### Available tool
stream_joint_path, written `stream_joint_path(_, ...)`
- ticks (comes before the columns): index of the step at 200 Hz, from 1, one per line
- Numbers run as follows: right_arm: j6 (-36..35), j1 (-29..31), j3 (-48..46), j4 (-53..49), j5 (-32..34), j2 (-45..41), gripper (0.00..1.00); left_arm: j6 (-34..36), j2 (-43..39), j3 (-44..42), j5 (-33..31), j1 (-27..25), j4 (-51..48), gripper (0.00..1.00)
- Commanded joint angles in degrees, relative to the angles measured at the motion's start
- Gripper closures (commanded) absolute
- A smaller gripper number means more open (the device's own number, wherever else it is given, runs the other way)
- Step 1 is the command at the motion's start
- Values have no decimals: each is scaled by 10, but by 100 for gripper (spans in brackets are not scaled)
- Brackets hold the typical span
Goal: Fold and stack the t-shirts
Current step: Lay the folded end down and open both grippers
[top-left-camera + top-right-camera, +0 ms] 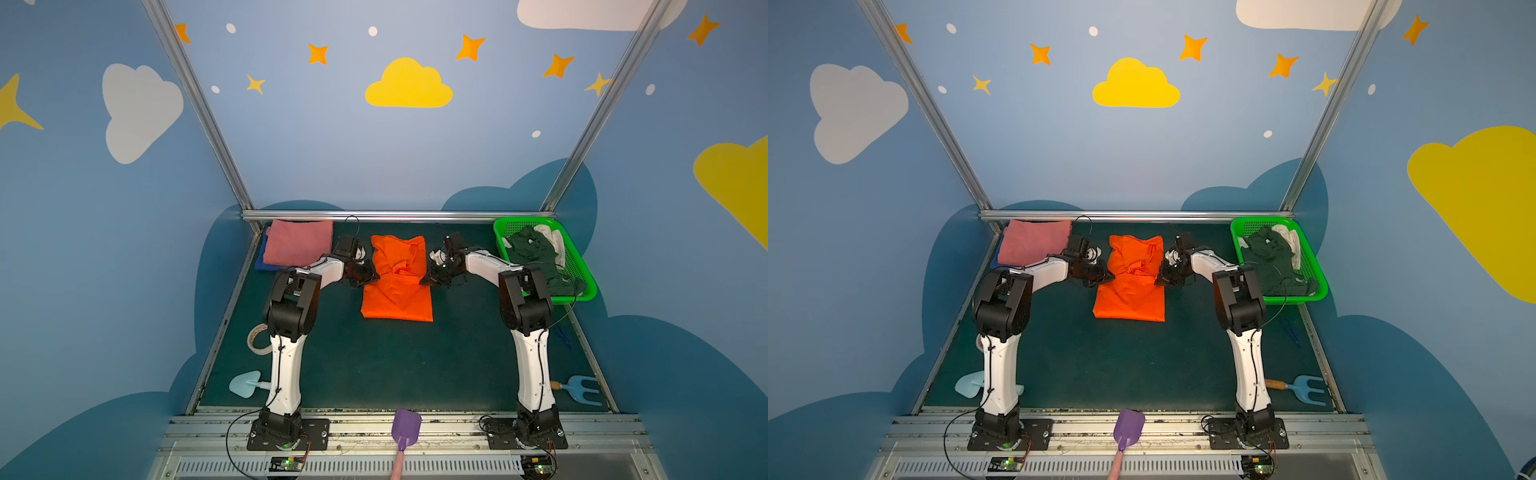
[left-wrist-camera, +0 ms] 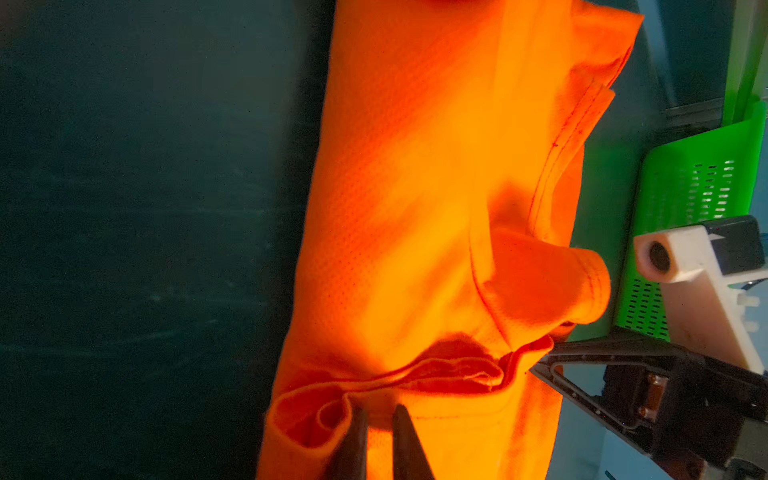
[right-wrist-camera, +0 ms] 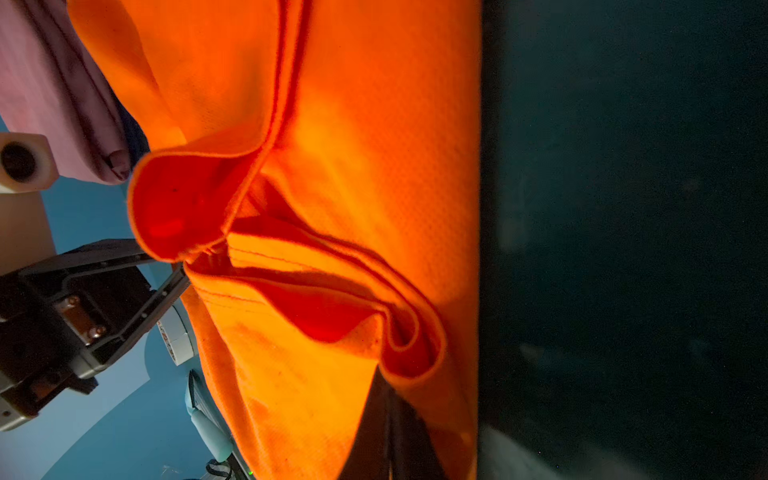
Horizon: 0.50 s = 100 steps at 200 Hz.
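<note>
A purple scoop (image 1: pixel 406 428) is seen at the very front. The orange shirt (image 1: pixel 397 299) is spread on the tabletop (image 1: pixel 374 365) between both sets of fingers. The right fingers (image 1: pixel 424 281) are closed, tips against its bunched fold. The left fingers (image 1: pixel 375 277) are parted narrowly at the opposite edge; whether cloth is pinched cannot be told. Outward of them, the pink shirt (image 1: pixel 297 245) is laid on the blue shirt (image 1: pixel 261 262).

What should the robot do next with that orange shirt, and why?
Probably open the right gripper and let go: it looks shut on a bunched fold of the orange t-shirt, while the left gripper stands slightly open at the opposite edge.
</note>
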Motion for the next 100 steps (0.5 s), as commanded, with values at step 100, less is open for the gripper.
stream_joint_path(100, -19, -3, -224, 16, 42, -304, 82, 35, -309, -166, -79, 1, -62, 66)
